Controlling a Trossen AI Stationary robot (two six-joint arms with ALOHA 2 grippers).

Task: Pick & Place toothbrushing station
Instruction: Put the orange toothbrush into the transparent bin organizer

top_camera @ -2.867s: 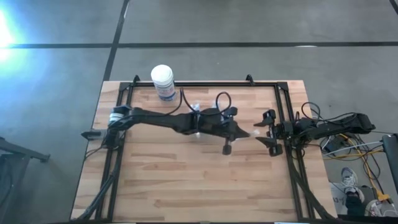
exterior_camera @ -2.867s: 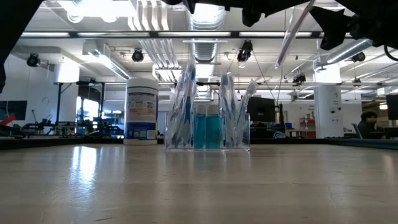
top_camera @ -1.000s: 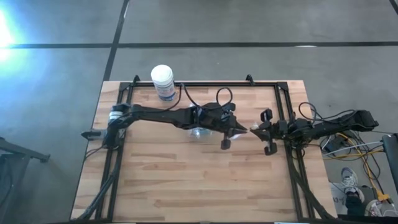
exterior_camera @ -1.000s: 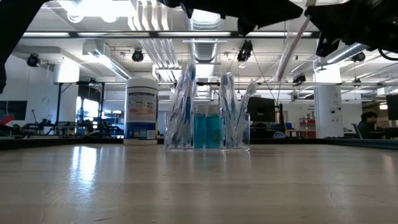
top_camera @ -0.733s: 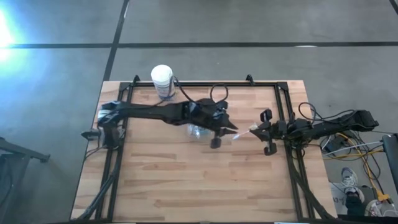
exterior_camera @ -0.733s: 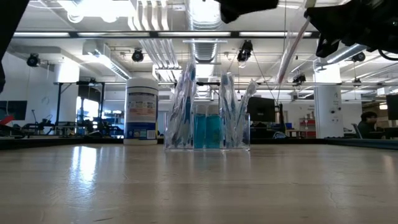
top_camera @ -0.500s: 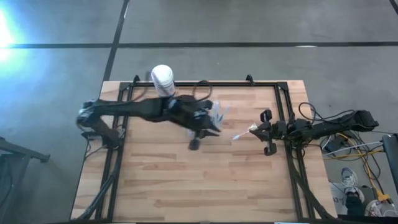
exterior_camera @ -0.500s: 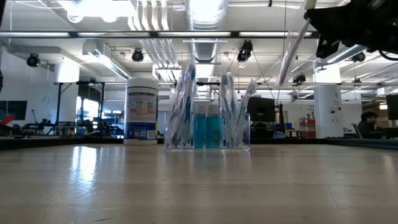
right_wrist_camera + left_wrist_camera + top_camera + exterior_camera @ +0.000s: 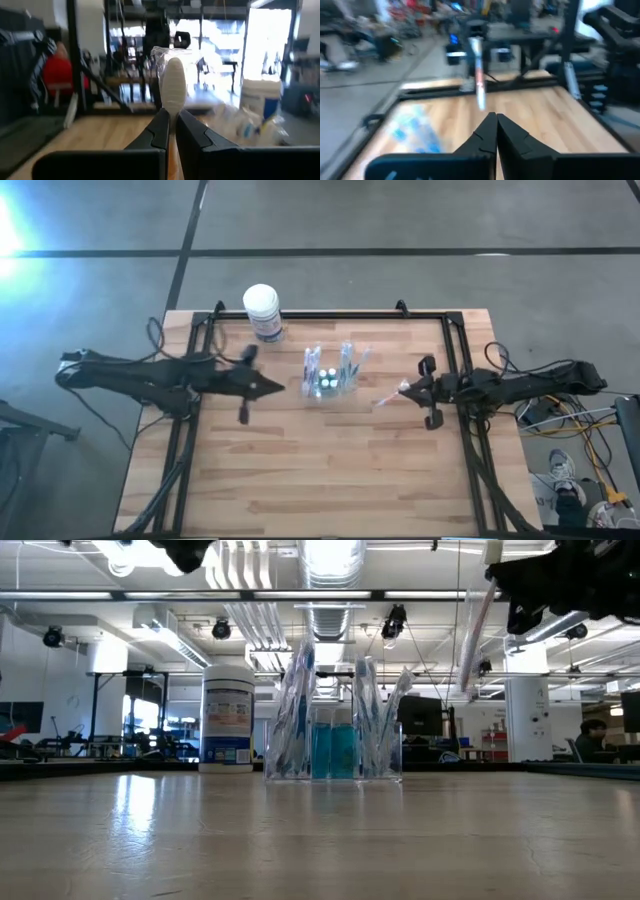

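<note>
The toothbrushing station, a clear holder with several wrapped toothbrushes upright in it, stands on the table's far middle and also shows in the low view. My right gripper is right of the station, shut on a wrapped toothbrush. My left gripper is left of the station, level above the table. Its fingers are shut, with nothing between them. My right gripper pinches one end of the wrapped toothbrush between its two fingers, coming level from the table's right side. The toothbrush sticks out past the fingertips toward the station. It slants down, lifted clear of the table.
A white tub with a blue label stands at the far edge, left of the station. A black frame runs along the far edge and both sides of the wooden table, whose near half is bare wood.
My left gripper has drawn back fast from beside my right gripper toward the table's left edge, passing over the station and uncovering it. The wrapped toothbrush has passed into my right gripper and now hangs a little steeper.
</note>
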